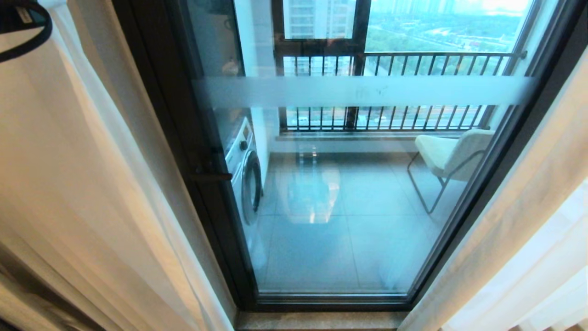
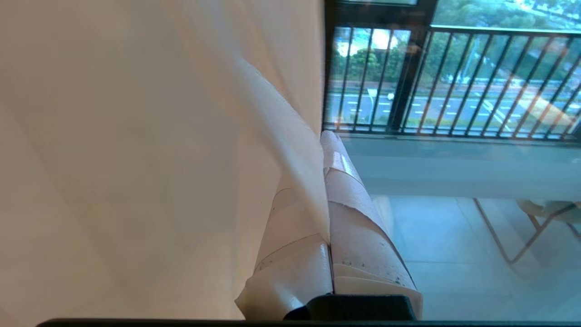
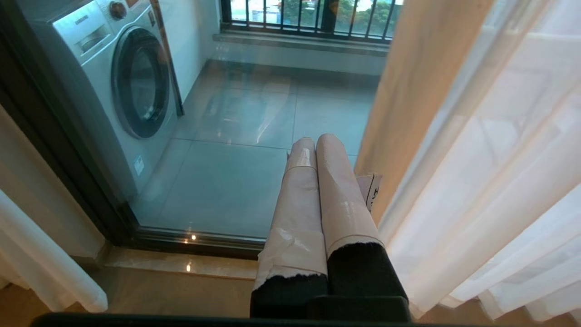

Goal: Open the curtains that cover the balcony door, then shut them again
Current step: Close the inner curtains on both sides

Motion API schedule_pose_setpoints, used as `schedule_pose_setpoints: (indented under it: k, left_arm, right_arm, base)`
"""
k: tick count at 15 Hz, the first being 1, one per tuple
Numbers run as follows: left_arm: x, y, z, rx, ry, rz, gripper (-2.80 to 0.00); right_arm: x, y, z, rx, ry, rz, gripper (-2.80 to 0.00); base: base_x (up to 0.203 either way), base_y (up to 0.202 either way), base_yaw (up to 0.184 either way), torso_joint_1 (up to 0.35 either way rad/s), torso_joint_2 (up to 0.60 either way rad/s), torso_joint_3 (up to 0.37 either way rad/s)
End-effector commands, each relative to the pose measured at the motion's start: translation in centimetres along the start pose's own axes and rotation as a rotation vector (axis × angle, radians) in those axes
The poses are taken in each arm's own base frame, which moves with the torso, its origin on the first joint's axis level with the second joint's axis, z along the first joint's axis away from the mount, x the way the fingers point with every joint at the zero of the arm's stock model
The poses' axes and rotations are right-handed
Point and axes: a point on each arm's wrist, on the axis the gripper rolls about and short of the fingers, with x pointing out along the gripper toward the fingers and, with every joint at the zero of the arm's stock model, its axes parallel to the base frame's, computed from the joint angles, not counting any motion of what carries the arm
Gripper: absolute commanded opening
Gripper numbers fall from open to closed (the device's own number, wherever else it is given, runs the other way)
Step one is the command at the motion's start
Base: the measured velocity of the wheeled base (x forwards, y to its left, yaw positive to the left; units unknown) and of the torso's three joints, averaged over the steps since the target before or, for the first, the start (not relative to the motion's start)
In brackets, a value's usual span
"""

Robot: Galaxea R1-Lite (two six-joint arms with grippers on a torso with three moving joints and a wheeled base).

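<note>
The balcony door [image 1: 349, 207], glass in a dark frame with a frosted band [image 1: 363, 91], stands uncovered in the middle. The curtains are pulled to both sides: the left panel [image 1: 69, 184] and the right sheer panel [image 1: 556, 262]. In the left wrist view my left gripper [image 2: 324, 145], its fingers wrapped in pale tape, is shut on the edge of the left curtain [image 2: 136, 136], and the fabric runs between its fingers. My right gripper [image 3: 316, 140] is shut on nothing, low beside the right sheer curtain [image 3: 499, 181]. Only part of my left gripper shows in the head view, at the top left corner.
A thicker beige drape [image 1: 519, 193] hangs next to the right sheer panel. Behind the glass are a washing machine [image 1: 245, 170], a pale chair [image 1: 452, 154] and a black-barred railing [image 1: 395, 59]. A stone threshold [image 1: 321, 320] runs below the door, and a dark handle [image 1: 209, 176] sticks out of its frame.
</note>
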Motion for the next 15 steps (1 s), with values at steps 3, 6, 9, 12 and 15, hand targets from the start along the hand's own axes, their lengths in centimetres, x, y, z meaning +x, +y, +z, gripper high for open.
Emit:
schedule_pose_setpoints:
  k: [3, 6, 9, 12, 15]
  left_arm:
    - [0.05, -0.02, -0.06, -0.001, 0.002, -0.002, -2.80]
    - [0.06, -0.01, -0.10, -0.001, 0.004, -0.001, -2.80]
    - [0.05, -0.01, -0.10, -0.001, 0.004, 0.000, -2.80]
    - [0.10, -0.14, -0.09, -0.004, 0.003, -0.006, -2.80]
    - [0.24, -0.18, -0.07, -0.005, 0.001, -0.008, -2.80]
  right_arm:
    - [0.00, 0.00, 0.00, -0.001, -0.001, 0.001, -2.80]
    - [0.00, 0.00, 0.00, -0.001, -0.001, 0.001, -2.80]
    - [0.00, 0.00, 0.00, -0.001, -0.001, 0.001, -2.80]
    - [0.00, 0.00, 0.00, -0.001, -0.001, 0.001, -2.80]
    - [0.00, 0.00, 0.00, -0.001, -0.001, 0.001, -2.80]
  base:
    - [0.000, -0.181, -0.001, 0.004, 0.01, 0.000]
    - [0.000, -0.185, -0.003, 0.000, 0.01, 0.006]
    - [0.000, -0.184, 0.000, 0.002, 0.00, 0.002]
    - [0.000, -0.185, 0.002, 0.000, 0.00, 0.002]
    - [0.000, -0.186, 0.002, 0.006, 0.00, 0.002]
